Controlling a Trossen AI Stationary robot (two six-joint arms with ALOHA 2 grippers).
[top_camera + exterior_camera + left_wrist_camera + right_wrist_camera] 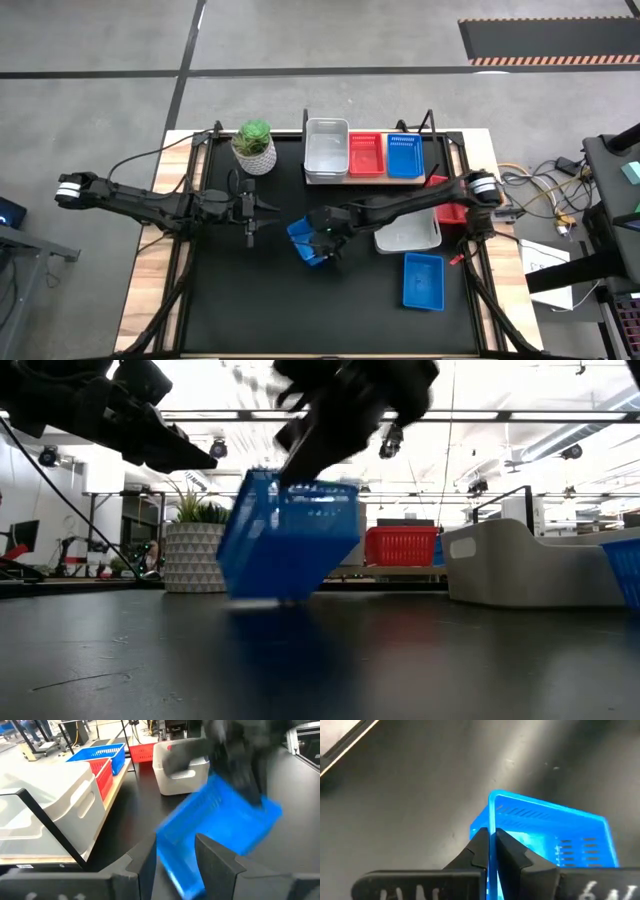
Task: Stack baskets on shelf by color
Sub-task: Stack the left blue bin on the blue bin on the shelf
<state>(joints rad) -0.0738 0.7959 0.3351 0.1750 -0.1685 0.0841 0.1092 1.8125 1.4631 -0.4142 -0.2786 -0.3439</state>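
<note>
My right gripper [322, 236] is shut on a blue basket [304, 241] at the table's middle. The basket [288, 538] is tilted. My left gripper [268, 207] is open just left of it, and its fingers [216, 866] point at the basket [220, 822]; I see no touch. The wooden shelf [432, 176] at the far edge holds a white-grey basket [326, 150], a red basket [366, 155] and a blue basket [404, 155] side by side. My right gripper pinches the blue basket's rim and wall [491, 822] near a corner, one finger inside [509, 851] and one outside [479, 847]. The fingers come from above, slanting down. The basket hangs tilted below them, its lowest edge [262, 598] at or just above the tabletop.
A white-grey basket [408, 234] and a red basket [451, 210] lie under my right arm. A blue basket [423, 281] lies near the right front. A white ribbed plant pot [254, 147] stands at the far left, beside the shelf.
</note>
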